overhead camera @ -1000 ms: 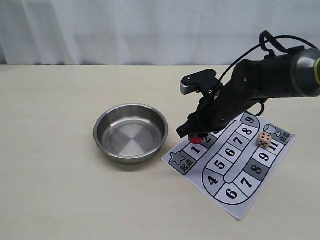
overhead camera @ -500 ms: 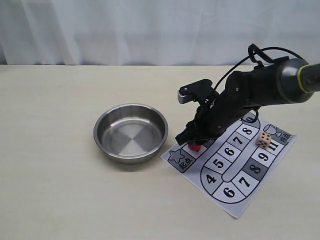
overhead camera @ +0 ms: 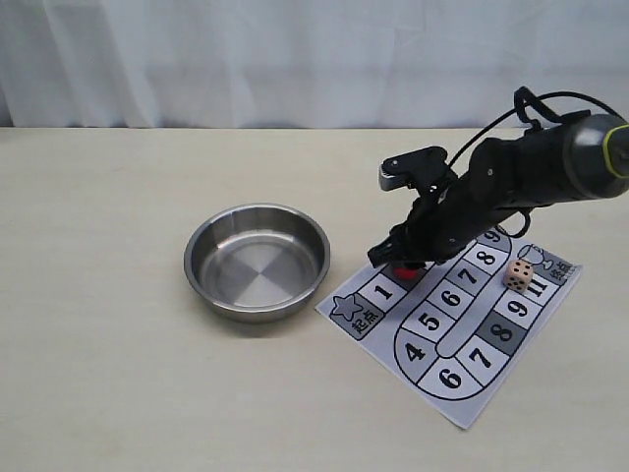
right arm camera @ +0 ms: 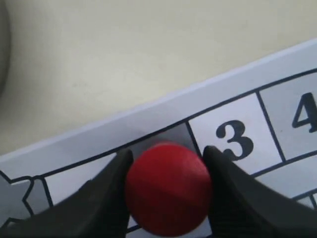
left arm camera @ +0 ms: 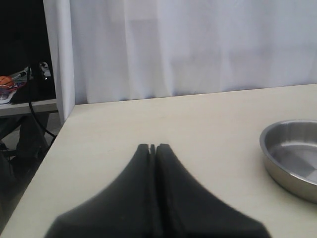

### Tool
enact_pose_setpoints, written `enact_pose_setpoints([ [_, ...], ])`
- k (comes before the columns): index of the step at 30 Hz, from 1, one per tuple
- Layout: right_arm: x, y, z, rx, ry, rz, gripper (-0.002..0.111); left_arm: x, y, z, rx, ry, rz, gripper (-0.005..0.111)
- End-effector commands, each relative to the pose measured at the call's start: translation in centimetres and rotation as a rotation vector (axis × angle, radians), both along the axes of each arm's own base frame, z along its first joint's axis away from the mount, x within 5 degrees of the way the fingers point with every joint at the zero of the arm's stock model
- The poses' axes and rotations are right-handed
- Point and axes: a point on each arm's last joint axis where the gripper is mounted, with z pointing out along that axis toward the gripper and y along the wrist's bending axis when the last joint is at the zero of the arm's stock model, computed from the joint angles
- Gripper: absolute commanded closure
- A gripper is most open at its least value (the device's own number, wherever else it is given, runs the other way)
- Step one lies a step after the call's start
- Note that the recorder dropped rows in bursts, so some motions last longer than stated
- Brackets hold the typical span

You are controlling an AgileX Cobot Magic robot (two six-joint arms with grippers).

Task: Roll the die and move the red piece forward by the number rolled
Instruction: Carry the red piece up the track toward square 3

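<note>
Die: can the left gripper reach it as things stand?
Probably not. The die lies beyond the bowl and the right arm, which crosses the board; the left gripper is outside the exterior view.

bowl (overhead camera: 257, 308) left of board (overhead camera: 464, 391), die (overhead camera: 520, 274) on board

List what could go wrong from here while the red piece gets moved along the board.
The right end effector grips the red piece low over the paper board; dragging it could pull or wrinkle the sheet. The die sits on the board's numbered track, so a sweeping arm might knock it and lose the roll.
</note>
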Motion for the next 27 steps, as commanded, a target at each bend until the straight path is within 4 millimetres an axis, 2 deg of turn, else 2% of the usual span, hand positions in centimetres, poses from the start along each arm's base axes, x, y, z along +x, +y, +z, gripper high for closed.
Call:
enact_pose_setpoints([
  [1,-0.1,-0.2,-1.1,-0.017,0.044,0.003,0.104,0.0,0.0,0.0,-0.009,-0.011,0.0,0.107],
  [6,0.0,-0.2,-0.6,-0.011,0.017,0.001,0.104,0.0,0.0,0.0,-0.009,-0.011,0.0,0.107],
  [10,0.6,-0.3,0.7,0.008,-0.071,-0.012,0.104,0.0,0.0,0.0,-0.009,-0.011,0.0,0.107],
  [15,1.5,-1.4,2.1,0.028,-0.169,-0.052,0.104,0.0,0.0,0.0,-0.009,-0.011,0.0,0.107],
  [27,1.8,-2.0,2.2,0.029,-0.19,-0.068,0.104,0.0,0.0,0.0,-0.009,-0.011,0.0,0.107],
])
